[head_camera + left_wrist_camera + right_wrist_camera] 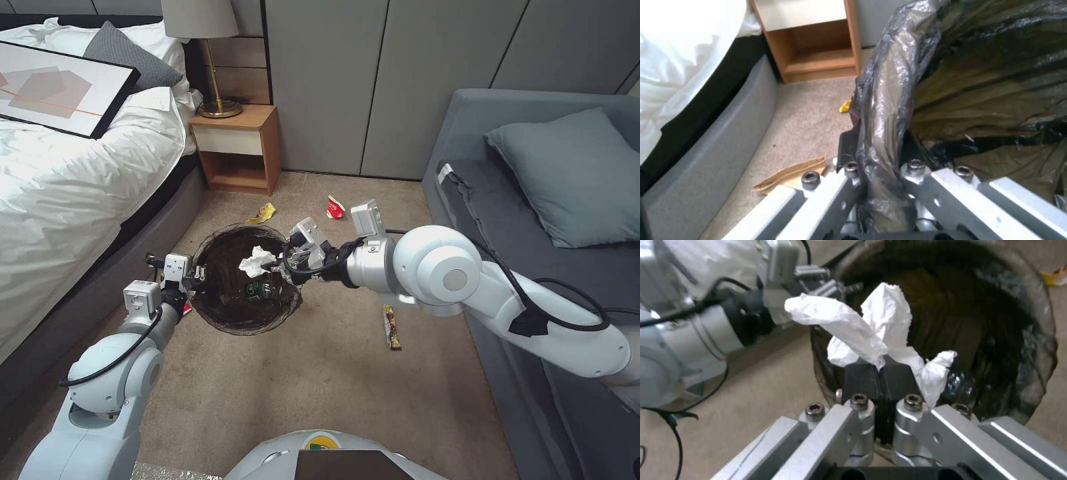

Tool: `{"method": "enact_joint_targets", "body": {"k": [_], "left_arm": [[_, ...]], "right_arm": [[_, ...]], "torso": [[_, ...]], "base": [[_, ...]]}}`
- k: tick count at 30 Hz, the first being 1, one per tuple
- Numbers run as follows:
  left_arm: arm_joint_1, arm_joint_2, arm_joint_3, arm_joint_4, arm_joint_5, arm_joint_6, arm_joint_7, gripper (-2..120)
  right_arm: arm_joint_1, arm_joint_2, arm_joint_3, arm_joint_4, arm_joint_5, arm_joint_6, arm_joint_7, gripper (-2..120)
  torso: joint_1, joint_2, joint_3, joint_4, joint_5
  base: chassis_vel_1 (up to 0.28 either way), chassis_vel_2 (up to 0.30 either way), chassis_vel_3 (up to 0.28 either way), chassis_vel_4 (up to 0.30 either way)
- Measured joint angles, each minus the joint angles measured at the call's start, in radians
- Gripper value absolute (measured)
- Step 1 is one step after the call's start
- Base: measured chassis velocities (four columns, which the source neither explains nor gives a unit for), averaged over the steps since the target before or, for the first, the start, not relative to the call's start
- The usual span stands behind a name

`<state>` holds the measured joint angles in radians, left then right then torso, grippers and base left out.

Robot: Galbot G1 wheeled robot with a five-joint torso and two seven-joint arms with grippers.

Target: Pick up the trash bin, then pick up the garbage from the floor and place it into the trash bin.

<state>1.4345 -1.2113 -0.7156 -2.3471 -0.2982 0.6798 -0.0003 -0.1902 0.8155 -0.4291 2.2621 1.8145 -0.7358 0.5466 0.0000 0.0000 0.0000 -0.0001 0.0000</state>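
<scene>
The left gripper (197, 272) pinched the bin (230, 313) rim; the right gripper (272, 266) pinched white paper (256, 261) above it, wrappers (391, 327) lying around.

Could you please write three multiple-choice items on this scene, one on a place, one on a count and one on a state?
1. Where is the crumpled white paper?
A. Lying on the carpet by the sofa
B. Held over the trash bin's opening
C. On the bed

2. How many pieces of litter lie on the floor in the head view, apart from those in the bin?
A. Four
B. One
C. Six

3. What is the left gripper doing?
A. Hanging open over the floor
B. Clamped on the bin's bag-lined rim
C. Holding a bottle

Answers: 1 B, the right gripper pinches the paper above the bin's mouth. 2 A, a yellow wrapper, a red wrapper, a striped wrapper and a red piece beside the bin are visible. 3 B, the left wrist view shows its fingers on either side of the rim.
</scene>
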Motion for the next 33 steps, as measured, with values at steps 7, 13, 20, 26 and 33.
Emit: {"method": "enact_joint_targets", "body": {"k": [7,13,20,26,33], "left_arm": [[0.007,0.001,0.001,-0.016,0.000,0.001,0.000,0],[0.012,0.002,-0.003,-0.020,-0.002,0.001,0.001,0],[0.015,0.001,-0.007,-0.020,-0.002,0.001,0.001,0],[0.016,-0.003,-0.007,-0.017,-0.002,0.000,0.002,0],[0.012,-0.006,-0.009,-0.014,-0.003,-0.001,0.002,0]], "right_arm": [[-0.017,0.023,-0.022,-0.032,-0.006,0.000,0.008,0],[-0.004,0.055,-0.047,-0.067,-0.011,0.000,0.008,0],[0.019,0.083,-0.069,-0.099,-0.012,0.000,0.011,3],[0.012,0.088,-0.060,-0.111,-0.011,0.000,0.015,26],[0.000,0.091,-0.031,-0.112,-0.004,0.000,0.033,52]], "torso": [[0.000,0.000,0.000,0.0000,0.0000],[0.000,0.000,0.000,0.0001,0.0000],[0.000,0.000,0.000,0.0002,-0.0001],[0.000,0.000,0.000,0.0001,-0.0001],[0.000,0.000,0.000,0.0000,0.0000]], "base": [[0.000,0.000,0.000,0.000],[0.000,0.000,0.000,0.000],[0.000,0.000,0.000,0.000],[0.000,0.000,0.000,0.000],[0.000,0.000,0.000,0.000]]}}
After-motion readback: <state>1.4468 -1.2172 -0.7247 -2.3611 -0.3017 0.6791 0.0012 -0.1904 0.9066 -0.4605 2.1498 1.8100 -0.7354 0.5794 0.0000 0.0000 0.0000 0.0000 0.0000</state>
